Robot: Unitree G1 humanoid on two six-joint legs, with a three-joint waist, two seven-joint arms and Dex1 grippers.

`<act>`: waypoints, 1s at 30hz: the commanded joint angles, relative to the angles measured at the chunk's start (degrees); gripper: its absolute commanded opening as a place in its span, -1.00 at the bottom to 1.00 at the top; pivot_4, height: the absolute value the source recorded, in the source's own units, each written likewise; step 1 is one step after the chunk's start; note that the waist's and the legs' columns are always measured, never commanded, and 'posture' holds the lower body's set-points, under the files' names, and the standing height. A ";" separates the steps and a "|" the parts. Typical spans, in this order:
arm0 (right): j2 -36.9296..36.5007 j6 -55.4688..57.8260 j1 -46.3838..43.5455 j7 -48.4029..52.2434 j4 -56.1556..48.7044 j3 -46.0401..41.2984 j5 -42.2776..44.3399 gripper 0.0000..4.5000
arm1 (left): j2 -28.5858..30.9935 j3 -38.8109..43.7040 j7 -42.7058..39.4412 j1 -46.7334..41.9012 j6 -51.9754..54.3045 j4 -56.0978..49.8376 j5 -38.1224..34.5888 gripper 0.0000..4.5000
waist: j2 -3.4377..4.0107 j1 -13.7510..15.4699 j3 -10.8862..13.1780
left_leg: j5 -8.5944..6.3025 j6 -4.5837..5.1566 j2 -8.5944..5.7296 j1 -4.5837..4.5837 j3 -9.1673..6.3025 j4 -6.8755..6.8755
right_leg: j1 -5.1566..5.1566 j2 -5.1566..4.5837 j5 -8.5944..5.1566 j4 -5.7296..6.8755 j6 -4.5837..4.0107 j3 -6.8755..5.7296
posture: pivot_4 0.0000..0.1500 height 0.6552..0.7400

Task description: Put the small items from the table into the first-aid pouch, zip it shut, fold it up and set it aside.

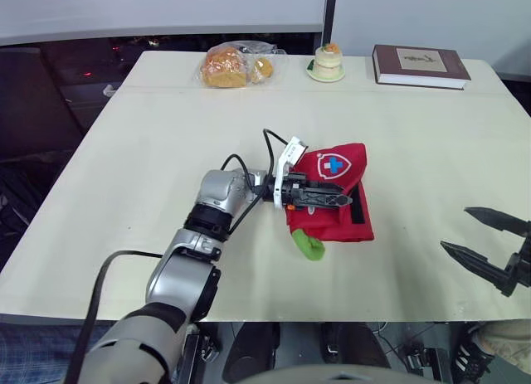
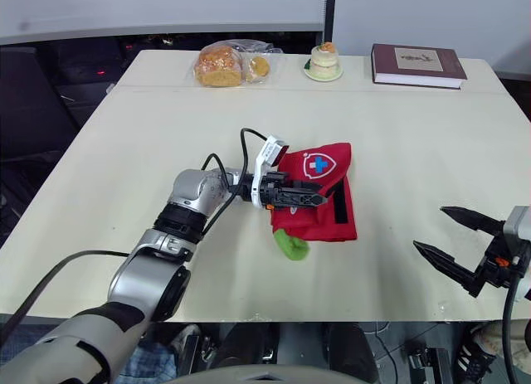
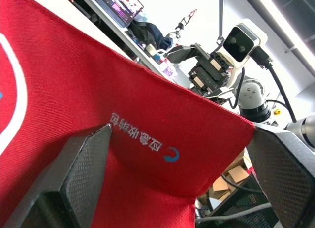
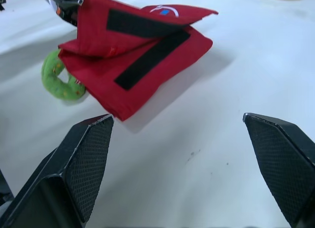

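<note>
The red first-aid pouch (image 1: 336, 193) with a white and blue cross badge lies mid-table, partly folded, its black strip (image 4: 147, 58) showing. One flap is raised. My left gripper (image 1: 348, 199) reaches over the pouch from the left, open, with the raised red fabric (image 3: 147, 119) between its fingers. A green ring-shaped item (image 1: 309, 246) sticks out from under the pouch's near edge. My right gripper (image 1: 455, 228) hovers open near the table's front right, well apart from the pouch, with nothing in it.
Along the far edge of the table (image 1: 124, 193) sit a clear bag of bread (image 1: 232, 66), a small cake on a plate (image 1: 328, 63) and a dark red book (image 1: 419, 66).
</note>
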 commanded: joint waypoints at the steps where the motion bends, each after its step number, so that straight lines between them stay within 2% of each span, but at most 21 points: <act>1: -0.46 -0.11 -0.09 -0.84 -1.81 -1.04 1.47 1.00 | -0.71 1.27 1.26 -0.53 0.92 -0.69 -0.44 0.97 | 0.00 0.02 0.00 | 0.00 0.00 0.00 0.00 -0.01 0.00 | 0.00 0.00 0.00 0.00 0.00 -0.01 | 1.00 1.00; 16: -1.76 -0.35 -0.09 -1.17 -1.45 0.09 0.92 1.00 | -3.03 8.35 5.84 -4.61 9.46 4.70 -3.49 0.97 | 0.00 -0.04 0.00 | 0.00 0.00 -0.02 -0.01 -0.01 0.01 | 0.00 0.02 0.00 0.00 0.01 -0.01 | 1.00 1.00; 20: -1.68 -0.44 -0.18 -1.34 -1.56 0.15 0.99 1.00 | -4.49 12.05 8.96 -6.49 11.62 8.12 -4.88 0.97 | -0.01 -0.01 0.00 | 0.00 0.00 -0.03 -0.02 -0.01 0.01 | 0.00 0.02 0.00 -0.01 0.01 -0.02 | 1.00 1.00; 23: -1.62 -0.60 -0.13 -1.38 -1.57 0.20 0.85 1.00 | -6.11 19.27 13.51 -9.58 15.68 13.21 -8.51 0.97 | -0.01 -0.04 0.01 | 0.00 0.00 -0.03 -0.02 -0.01 0.01 | 0.00 0.02 0.01 -0.01 0.01 -0.02 | 1.00 1.00; 28: -1.68 -1.13 0.35 -1.26 -1.55 0.58 -0.34 1.00 | -7.54 22.57 20.03 -11.93 16.07 17.91 -7.37 0.97 | -0.01 -0.05 0.01 | 0.00 0.00 -0.08 -0.02 -0.03 0.01 | 0.00 0.02 0.01 -0.01 0.02 -0.04 | 1.00 1.00; 30: -1.48 -1.30 0.52 -1.16 -1.61 0.56 -0.58 1.00 | -8.39 19.00 21.29 -10.30 11.26 15.48 -3.56 0.97 | -0.01 -0.04 0.01 | 0.00 0.00 -0.07 -0.02 -0.02 0.01 | 0.00 0.02 0.01 -0.01 0.02 -0.04 | 1.00 1.00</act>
